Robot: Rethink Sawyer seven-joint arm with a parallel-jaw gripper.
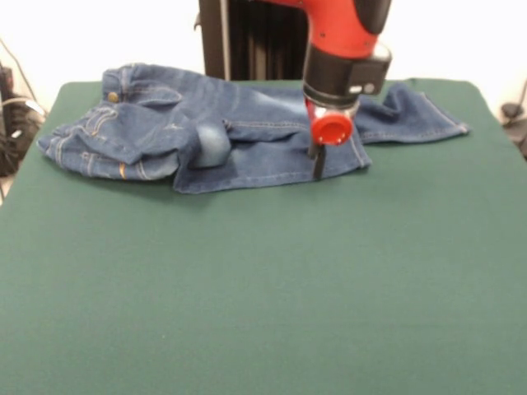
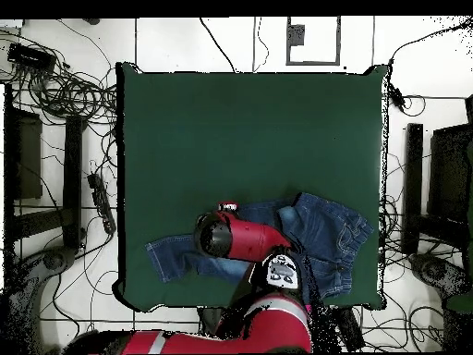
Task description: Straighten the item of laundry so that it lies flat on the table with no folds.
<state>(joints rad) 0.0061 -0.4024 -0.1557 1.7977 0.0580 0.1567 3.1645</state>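
The front camera faced the robot, low across the surface [image 1: 263, 288]; the overhead one looked straight down, seemingly from higher. Both covered that surface.

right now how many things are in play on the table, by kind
jeans: 1, blue denim, bunched at the waist end
table: 1, dark green top
gripper: 1, on the red and black arm, down over a jeans leg
total: 3

no readable text — no labels, brands, numbers
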